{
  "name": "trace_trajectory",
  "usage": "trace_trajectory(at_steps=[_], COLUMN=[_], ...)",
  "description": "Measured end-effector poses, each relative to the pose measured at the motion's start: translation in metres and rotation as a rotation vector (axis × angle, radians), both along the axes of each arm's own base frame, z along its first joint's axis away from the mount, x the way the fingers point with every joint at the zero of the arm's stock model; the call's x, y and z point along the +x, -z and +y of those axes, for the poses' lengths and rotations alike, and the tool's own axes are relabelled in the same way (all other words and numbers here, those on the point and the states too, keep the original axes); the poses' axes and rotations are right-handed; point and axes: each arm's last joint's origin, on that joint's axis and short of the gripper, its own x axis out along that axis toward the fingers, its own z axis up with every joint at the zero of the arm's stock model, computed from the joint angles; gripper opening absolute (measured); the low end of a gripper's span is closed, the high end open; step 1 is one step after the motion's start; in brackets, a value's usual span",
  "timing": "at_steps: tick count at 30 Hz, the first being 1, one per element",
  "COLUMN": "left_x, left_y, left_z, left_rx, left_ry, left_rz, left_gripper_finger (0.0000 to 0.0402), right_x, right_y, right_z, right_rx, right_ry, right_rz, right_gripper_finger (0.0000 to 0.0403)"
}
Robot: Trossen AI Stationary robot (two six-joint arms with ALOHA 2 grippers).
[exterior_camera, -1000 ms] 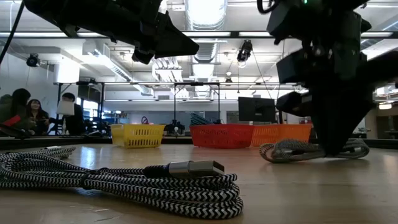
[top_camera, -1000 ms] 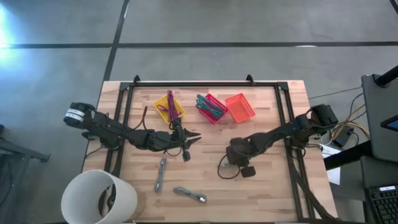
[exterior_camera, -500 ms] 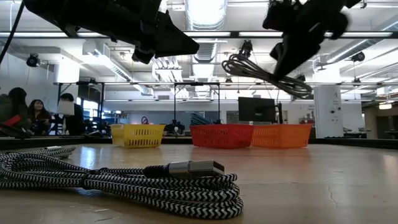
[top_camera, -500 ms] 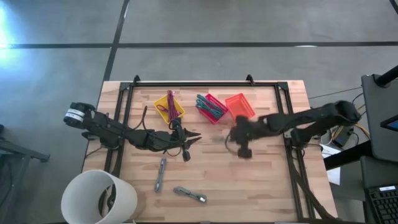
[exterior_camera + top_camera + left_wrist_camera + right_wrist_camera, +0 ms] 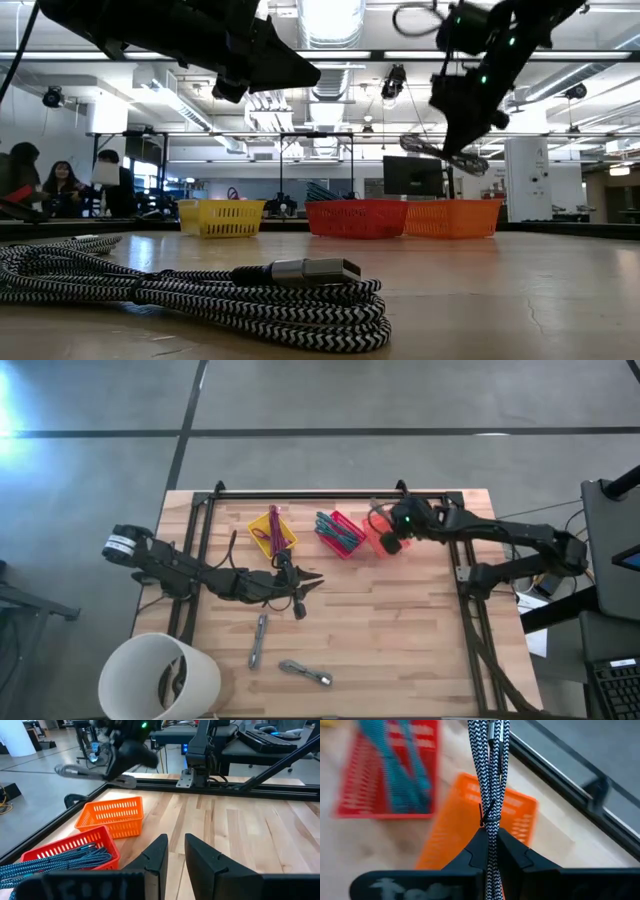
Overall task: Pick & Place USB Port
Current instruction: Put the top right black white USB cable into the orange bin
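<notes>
My right gripper (image 5: 393,528) is shut on a coiled black-and-white braided USB cable (image 5: 490,765) and hovers over the orange basket (image 5: 386,532) near the table's far edge. In the low view the coil (image 5: 445,150) hangs in the air above that basket (image 5: 452,217). My left gripper (image 5: 303,588) waits above mid-table, its fingers (image 5: 161,852) a narrow gap apart and touching nothing. A second braided cable (image 5: 200,285) with a metal plug (image 5: 315,270) lies flat on the table close to the low camera. The red basket (image 5: 340,533) holds blue cables. My right gripper pinches the bundled strands of the coil (image 5: 490,827) between its two fingers, several strands together. The fingers lie across the bundle, which sticks out on both sides of their tips. The coil is lifted clear, sticking out beyond the gripper (image 5: 465,95) above the orange basket.
A yellow basket (image 5: 272,532) with a purple cable stands left of the red one. Two loose cables (image 5: 258,640) (image 5: 305,673) lie on the near half of the table. A white bucket (image 5: 160,678) stands at the near left corner. A black rail frame (image 5: 330,492) borders the table.
My right gripper has risen from the table's right middle with the coiled cable and swung toward the far edge, ending over the orange basket. The coil, which lay on the table a second ago, is now lifted clear.
</notes>
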Motion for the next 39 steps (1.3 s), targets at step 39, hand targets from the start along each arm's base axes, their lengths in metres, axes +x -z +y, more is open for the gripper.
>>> trace_trajectory(at_steps=[39], left_x=[0.000], left_y=[0.001], left_z=[0.000], left_rx=[-0.004], left_ry=[0.001], left_rz=[0.006], left_gripper_finger=[0.0069], right_x=[0.028], right_y=[0.071], right_z=[-0.029], right_rx=[0.035], right_ry=[-0.168], right_rz=[0.247], right_gripper_finger=[0.0054])
